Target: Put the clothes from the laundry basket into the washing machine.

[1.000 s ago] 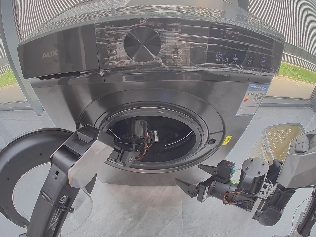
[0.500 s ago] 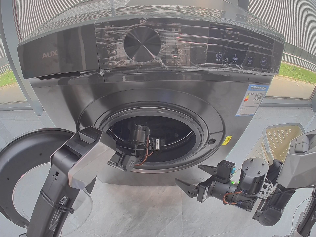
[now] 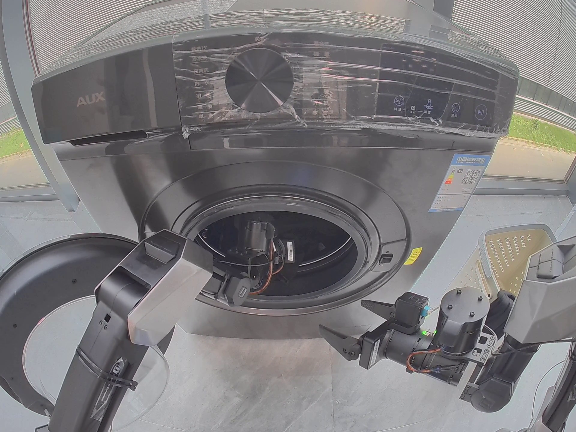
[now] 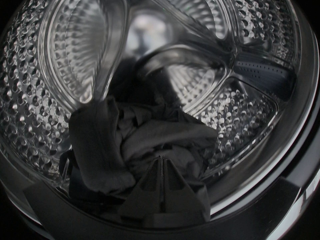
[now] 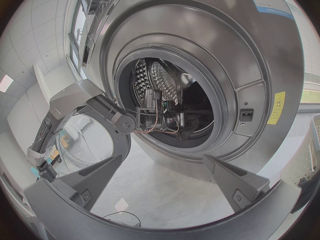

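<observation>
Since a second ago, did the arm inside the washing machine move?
Yes, a little. The left arm has edged right, its wrist sitting nearer the middle of the washing machine door opening than before.

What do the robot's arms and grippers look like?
Black arms with angular silver-grey covers. The left arm has black cable ties; the right arm a tiny green light. Orange cables loop at both wrists. The left gripper and right gripper each have two dark, pointed, wedge-shaped fingers.
</observation>
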{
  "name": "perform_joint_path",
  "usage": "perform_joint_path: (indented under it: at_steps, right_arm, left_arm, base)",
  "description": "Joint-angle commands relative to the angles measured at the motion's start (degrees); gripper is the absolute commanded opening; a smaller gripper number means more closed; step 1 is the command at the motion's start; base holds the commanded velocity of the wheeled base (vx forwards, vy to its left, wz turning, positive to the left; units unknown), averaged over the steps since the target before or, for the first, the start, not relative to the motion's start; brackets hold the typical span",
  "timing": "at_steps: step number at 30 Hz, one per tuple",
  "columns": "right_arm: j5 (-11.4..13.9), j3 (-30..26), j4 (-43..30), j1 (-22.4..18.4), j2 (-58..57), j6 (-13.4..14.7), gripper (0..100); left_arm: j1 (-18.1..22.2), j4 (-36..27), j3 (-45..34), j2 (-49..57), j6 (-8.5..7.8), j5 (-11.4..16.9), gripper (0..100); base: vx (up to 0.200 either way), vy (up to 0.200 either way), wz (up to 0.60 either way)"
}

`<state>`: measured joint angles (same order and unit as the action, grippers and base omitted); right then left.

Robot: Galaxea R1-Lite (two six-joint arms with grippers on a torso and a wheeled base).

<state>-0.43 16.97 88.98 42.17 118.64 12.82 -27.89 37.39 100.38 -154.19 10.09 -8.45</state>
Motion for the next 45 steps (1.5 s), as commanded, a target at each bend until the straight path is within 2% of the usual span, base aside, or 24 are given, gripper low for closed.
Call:
perform_joint_path:
  at_steps: [1,5,13,14,20,24,37,38,45]
  right_arm:
    - [0.08,-0.01,0.14,0.02,0.01,0.01,100]
    - [0.08,-0.01,0.14,0.02,0.01,0.01,100]
    - [-0.01,-0.01,0.14,0.02,-0.07,0.01,100]
    - [0.08,-0.01,0.14,0.02,-0.07,0.01,100]
    - [0.08,0.08,0.14,0.02,-0.16,0.01,100]
    - [-0.01,0.08,0.14,0.11,-0.16,0.01,100]
    - [-0.01,0.08,0.14,0.11,-0.07,0.01,100]
    - [-0.01,0.08,0.14,0.11,-0.07,0.01,100]
    - [0.08,0.08,0.14,0.11,0.01,0.01,100]
  left_arm:
    - [0.73,0.23,5.18,-0.5,0.98,-0.34,0]
    - [1.17,1.02,7.73,-1.12,1.77,-0.87,0]
    - [-0.32,0.76,3.25,-0.68,1.77,-0.87,0]
    - [-0.58,0.67,2.72,-0.41,1.77,-0.87,100]
    - [-1.9,0.14,-0.45,2.4,2.21,-0.87,100]
    - [-2.52,-3.99,-4.05,4.25,2.47,-0.08,100]
    - [-2.34,-3.99,-4.31,-0.59,2.04,0.01,100]
    - [-2.25,-3.9,-4.05,-0.94,1.95,0.01,0]
    - [-1.81,-3.55,-3.26,-1.29,2.12,0.01,0]
  base:
    - [0.0,0.0,0.0]
    - [0.0,0.0,0.0]
    - [0.0,0.0,0.0]
    - [0.0,0.0,0.0]
    - [0.0,0.0,0.0]
    - [0.0,0.0,0.0]
    - [0.0,0.0,0.0]
    - [0.0,0.0,0.0]
    - [0.0,0.0,0.0]
